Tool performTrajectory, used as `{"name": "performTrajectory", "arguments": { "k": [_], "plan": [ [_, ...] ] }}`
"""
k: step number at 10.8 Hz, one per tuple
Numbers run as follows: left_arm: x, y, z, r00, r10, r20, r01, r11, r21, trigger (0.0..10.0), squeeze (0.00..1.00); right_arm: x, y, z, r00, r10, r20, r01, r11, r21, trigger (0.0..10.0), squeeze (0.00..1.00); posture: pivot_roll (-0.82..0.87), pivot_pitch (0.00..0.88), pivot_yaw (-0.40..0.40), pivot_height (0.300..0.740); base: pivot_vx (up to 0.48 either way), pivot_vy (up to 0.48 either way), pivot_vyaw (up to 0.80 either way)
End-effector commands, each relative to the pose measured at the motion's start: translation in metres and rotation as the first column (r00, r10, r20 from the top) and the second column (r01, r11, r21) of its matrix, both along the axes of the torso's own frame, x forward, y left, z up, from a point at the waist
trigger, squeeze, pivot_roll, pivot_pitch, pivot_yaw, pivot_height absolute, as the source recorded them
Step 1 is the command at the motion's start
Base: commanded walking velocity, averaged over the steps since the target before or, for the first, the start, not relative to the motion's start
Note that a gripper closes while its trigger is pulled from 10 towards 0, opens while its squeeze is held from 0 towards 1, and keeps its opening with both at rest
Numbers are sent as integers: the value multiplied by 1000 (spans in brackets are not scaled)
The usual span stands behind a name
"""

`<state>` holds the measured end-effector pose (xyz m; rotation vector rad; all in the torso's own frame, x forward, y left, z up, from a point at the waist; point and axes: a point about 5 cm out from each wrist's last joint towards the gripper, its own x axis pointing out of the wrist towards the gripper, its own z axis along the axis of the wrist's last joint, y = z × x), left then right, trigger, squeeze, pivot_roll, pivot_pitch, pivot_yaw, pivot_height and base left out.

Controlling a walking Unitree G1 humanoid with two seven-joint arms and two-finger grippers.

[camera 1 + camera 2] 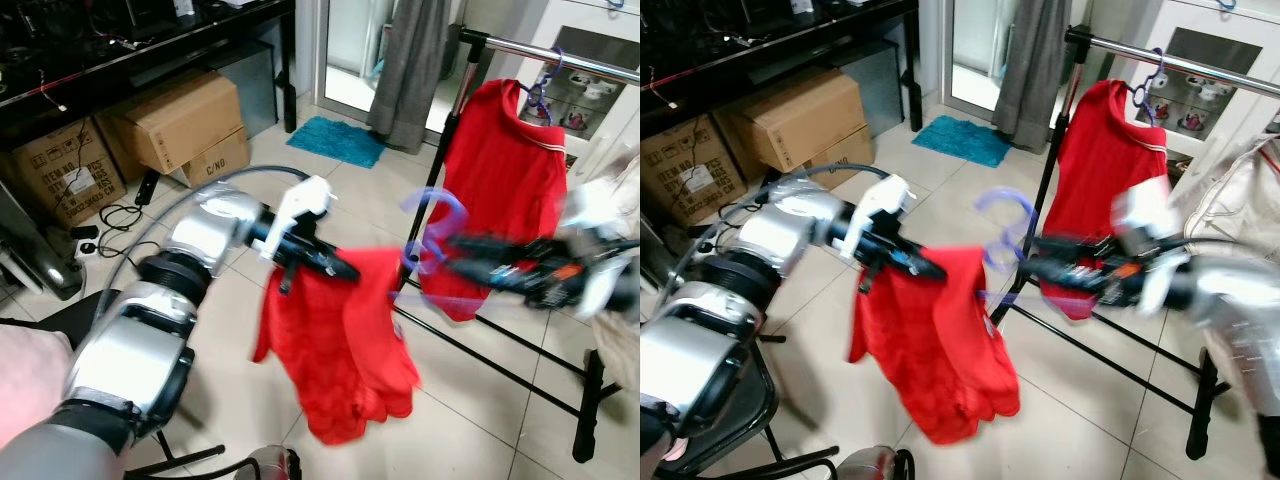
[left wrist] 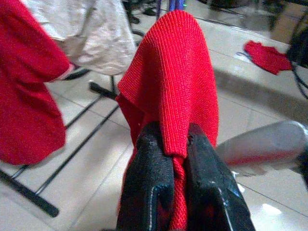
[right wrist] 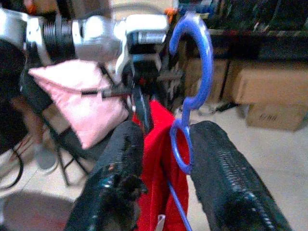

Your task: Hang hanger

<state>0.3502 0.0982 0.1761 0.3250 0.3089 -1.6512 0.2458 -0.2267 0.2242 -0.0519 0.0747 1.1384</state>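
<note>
A red garment hangs in mid-air from my left gripper, beside a blue hanger whose hook stands up. My left gripper is shut on the garment's left shoulder; in the left wrist view the red knit is pinched between both black fingers. My right gripper, blurred, is open around the blue hanger at the ring below its hook. The clothes rack rail runs above and behind, at the right. It carries another red garment on a purple hanger.
The rack's black legs cross the tiled floor at right, and a white garment hangs at the far right. Cardboard boxes sit under a black desk at left. There is a teal mat, a grey curtain and a pink cushion.
</note>
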Motion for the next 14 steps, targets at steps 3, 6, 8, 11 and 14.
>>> {"name": "performTrajectory", "arguments": {
  "k": [3,6,8,11,14],
  "plan": [
    [7,15,0,989,137,46,-135,990,-42,0,0,-9,-14,18,996,-71,55,66,993,97,10000,1000,1,0,40,740,0,0,0],
    [18,24,28,972,215,91,-202,970,-135,0,0,-35,10,-10,999,-11,-53,16,996,90,10000,1000,-4,0,43,740,0,0,0],
    [18,17,42,981,164,100,-145,974,-174,0,0,-33,25,-59,988,-93,-123,81,992,-100,10000,1000,-19,0,54,740,0,0,0],
    [15,3,62,990,75,118,-47,973,-224,0,0,-4,46,-99,972,-232,-37,220,954,-203,10000,1000,-6,0,37,740,0,0,0],
    [13,4,72,989,62,133,-26,966,-257,0,0,9,61,-117,977,-205,63,214,933,-290,10000,0,5,0,17,740,0,0,0]
  ]
}}
